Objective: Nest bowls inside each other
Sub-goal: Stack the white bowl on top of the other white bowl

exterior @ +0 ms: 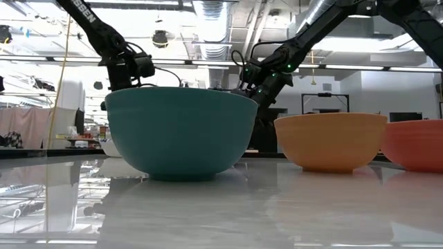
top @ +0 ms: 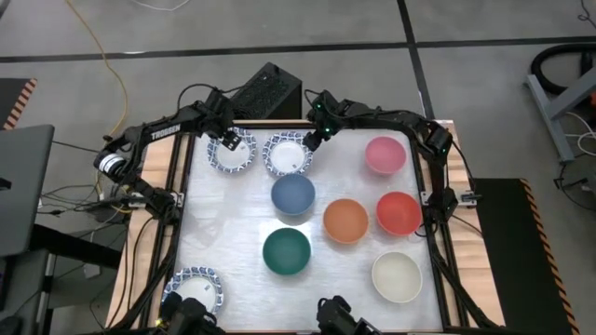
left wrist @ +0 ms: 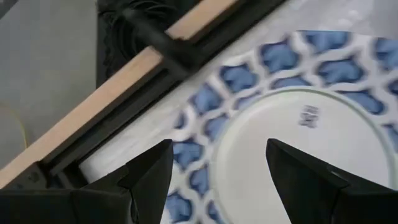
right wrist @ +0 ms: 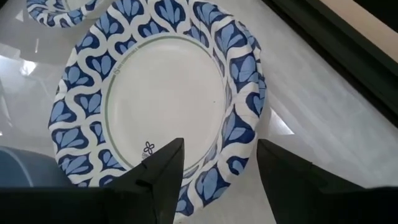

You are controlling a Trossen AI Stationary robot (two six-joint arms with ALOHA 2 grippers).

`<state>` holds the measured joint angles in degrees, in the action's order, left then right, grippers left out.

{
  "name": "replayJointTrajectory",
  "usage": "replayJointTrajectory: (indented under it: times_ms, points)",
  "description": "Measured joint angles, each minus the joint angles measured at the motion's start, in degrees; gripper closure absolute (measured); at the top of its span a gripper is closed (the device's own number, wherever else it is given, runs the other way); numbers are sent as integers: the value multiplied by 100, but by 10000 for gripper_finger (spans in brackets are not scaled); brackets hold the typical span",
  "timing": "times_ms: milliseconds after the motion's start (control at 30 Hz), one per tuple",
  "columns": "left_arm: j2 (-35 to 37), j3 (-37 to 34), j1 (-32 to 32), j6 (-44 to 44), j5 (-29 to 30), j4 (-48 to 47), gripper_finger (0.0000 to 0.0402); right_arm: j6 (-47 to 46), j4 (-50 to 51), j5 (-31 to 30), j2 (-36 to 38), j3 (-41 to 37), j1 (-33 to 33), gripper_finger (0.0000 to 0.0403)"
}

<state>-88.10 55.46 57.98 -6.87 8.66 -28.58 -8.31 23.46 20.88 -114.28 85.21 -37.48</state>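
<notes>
Meanwhile, fingers apart, the left gripper (top: 222,140) and right gripper (top: 310,140) each hover directly above a blue-patterned bowl (top: 232,153) (top: 288,154), seemingly light, thin-walled, probably best pinched at the rim

Three blue-patterned bowls (top: 232,152) and six plain bowls (top: 293,194) visible.

Blue-patterned white bowls (top: 288,154); plain teal bowl (top: 286,251)

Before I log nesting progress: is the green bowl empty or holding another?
Empty. From above, the green bowl shows only its plain inside and stands apart from the other bowls.
</notes>
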Motion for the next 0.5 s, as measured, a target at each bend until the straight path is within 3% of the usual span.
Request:
replayJointTrajectory:
  times_ms: [200, 500]
  points:
    - [-19, 2, 362, -2, -584, -3, 154, 128, 12, 9, 0, 0, 83, 179]
    - [-19, 0, 509, -43, -545, -4, 154, 146, 27, 20, 0, 0, 191, 179]
